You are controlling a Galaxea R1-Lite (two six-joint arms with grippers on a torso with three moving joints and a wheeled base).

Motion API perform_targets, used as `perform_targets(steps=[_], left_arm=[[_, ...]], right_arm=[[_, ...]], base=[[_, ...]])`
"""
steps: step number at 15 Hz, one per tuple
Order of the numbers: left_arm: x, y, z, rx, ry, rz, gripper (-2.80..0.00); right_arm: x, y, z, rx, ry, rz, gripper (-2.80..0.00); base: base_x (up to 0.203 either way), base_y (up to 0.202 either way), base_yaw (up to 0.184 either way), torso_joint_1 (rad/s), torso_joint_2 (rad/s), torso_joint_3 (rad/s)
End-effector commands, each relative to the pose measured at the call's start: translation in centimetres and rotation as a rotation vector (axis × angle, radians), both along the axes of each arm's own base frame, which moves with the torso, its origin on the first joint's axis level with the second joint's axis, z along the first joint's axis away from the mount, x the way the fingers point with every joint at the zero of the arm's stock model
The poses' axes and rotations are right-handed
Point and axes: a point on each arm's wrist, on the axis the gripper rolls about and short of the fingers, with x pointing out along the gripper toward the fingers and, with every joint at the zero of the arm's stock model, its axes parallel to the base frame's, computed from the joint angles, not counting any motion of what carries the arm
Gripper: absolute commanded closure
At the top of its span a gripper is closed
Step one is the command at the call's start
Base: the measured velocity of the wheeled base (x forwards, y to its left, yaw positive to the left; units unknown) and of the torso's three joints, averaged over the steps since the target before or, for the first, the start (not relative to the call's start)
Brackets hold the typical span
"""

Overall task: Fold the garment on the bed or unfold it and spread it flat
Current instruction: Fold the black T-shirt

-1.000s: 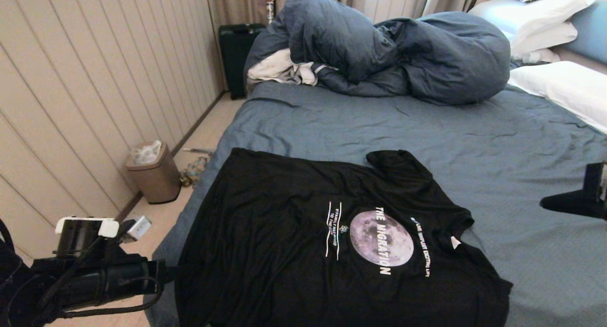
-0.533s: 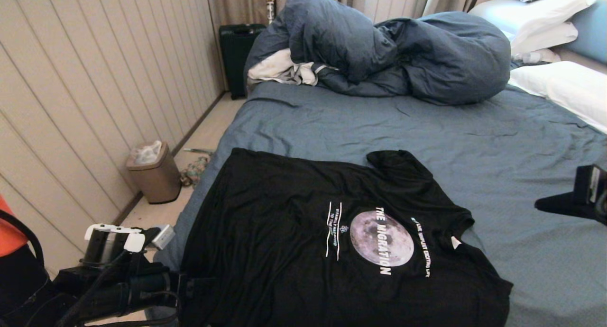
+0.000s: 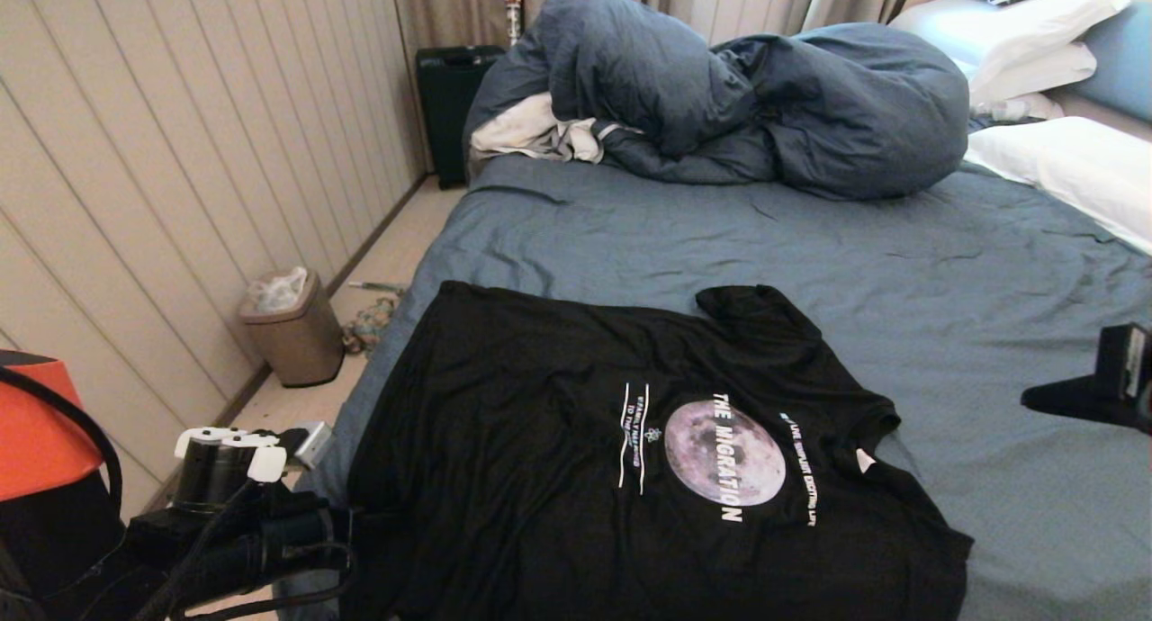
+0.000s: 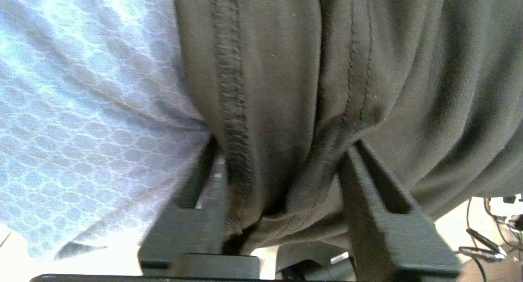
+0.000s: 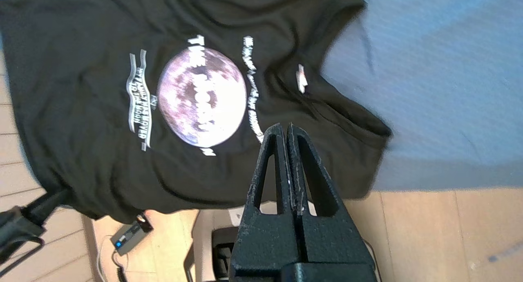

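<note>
Black and thin, the garment (image 3: 630, 450) lies spread print-up on the near part of the bed (image 3: 945, 270), its moon print and white lettering facing the ceiling and its hem lying just inside the bed's left edge. The left gripper (image 4: 282, 180) is at that hem low on the robot's left, its fingers apart with a bunched fold of the hem between them. The right gripper (image 5: 286, 130) hangs above the sheet on the robot's right, fingers pressed together and holding nothing.
</note>
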Motion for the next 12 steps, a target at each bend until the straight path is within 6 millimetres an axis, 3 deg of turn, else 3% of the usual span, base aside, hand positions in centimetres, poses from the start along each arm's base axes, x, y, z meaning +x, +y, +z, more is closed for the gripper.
perform_targets(steps=[1,4,6,9,12], left_arm=[[0.0,0.0,0.2,-0.006,-0.012,-0.002,0.0],[-0.3,0.1,0.4,-0.005,-0.032,0.0,0.0],[-0.7,0.2,0.6,-0.012,-0.068,0.001,0.0],[-1.7,0.4,2.1,-0.031,-0.152,0.006,0.0],[-2.0,0.7,2.9,-0.041,-0.186,0.018,0.0]], right_arm=[[-0.3,-0.2,-0.4,-0.019,0.026,-0.03,0.0],[-1.3,-0.3,-3.6,-0.166,0.193,-0.093,0.0],[-3.5,0.0,-4.2,-0.213,0.19,-0.08,0.0],[-5.8,0.3,-7.0,-0.252,0.262,-0.032,0.0],[-5.5,0.4,-7.7,-0.25,0.268,-0.01,0.0]], base=[[0.0,0.0,0.0,0.0,0.0,0.0],[0.0,0.0,0.0,0.0,0.0,0.0],[0.0,0.0,0.0,0.0,0.0,0.0],[0.0,0.0,0.0,0.0,0.0,0.0],[0.0,0.0,0.0,0.0,0.0,0.0]])
